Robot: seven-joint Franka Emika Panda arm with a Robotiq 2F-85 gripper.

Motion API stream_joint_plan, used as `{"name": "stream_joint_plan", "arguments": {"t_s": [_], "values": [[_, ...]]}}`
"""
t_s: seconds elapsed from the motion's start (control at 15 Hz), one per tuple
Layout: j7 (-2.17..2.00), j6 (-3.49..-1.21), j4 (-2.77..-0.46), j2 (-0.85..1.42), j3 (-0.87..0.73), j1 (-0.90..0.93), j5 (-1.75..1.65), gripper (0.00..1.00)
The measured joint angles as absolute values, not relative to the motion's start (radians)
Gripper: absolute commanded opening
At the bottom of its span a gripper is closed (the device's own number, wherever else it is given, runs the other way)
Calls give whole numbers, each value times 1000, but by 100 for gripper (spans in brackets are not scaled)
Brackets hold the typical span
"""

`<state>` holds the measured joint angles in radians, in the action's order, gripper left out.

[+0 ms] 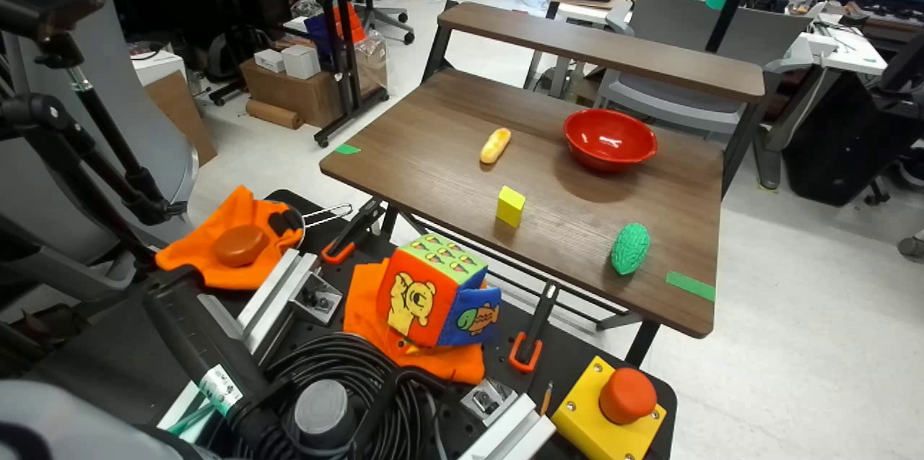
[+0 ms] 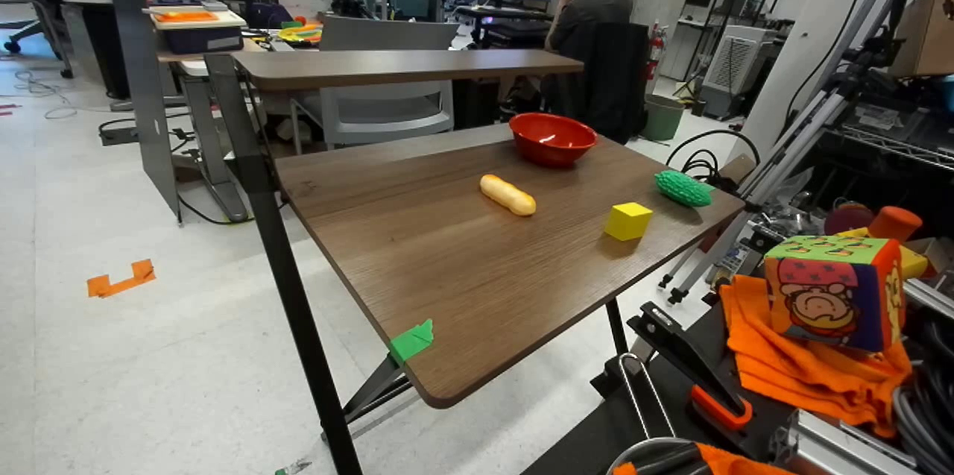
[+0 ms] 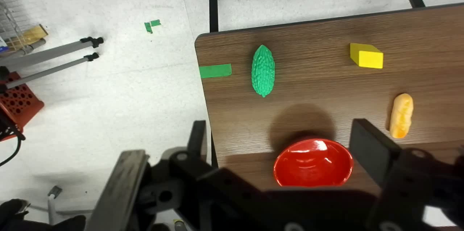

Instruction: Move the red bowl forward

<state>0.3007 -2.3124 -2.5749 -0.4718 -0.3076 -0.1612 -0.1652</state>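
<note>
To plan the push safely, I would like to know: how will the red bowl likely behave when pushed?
The red bowl is probably stiff, as its rim runs in a smooth curve. Its glossy surface suggests it could be slippery to grip. In both exterior views its wall flares from a narrower base, so pushing high up may tip it.

The brown table carries the red bowl. In an exterior view, a bread-like piece lies left of the bowl, a yellow block front-left, a knobbly green object in front, green tape front-right.
</note>
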Motion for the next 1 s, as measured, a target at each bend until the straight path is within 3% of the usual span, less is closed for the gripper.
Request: {"name": "stream_joint_plan", "arguments": {"t_s": [0.4, 1.0], "values": [[136, -2342, -2480, -310, -159, -78, -76, 100], [37, -2387, -2052, 242, -78, -36, -57, 100]]}}
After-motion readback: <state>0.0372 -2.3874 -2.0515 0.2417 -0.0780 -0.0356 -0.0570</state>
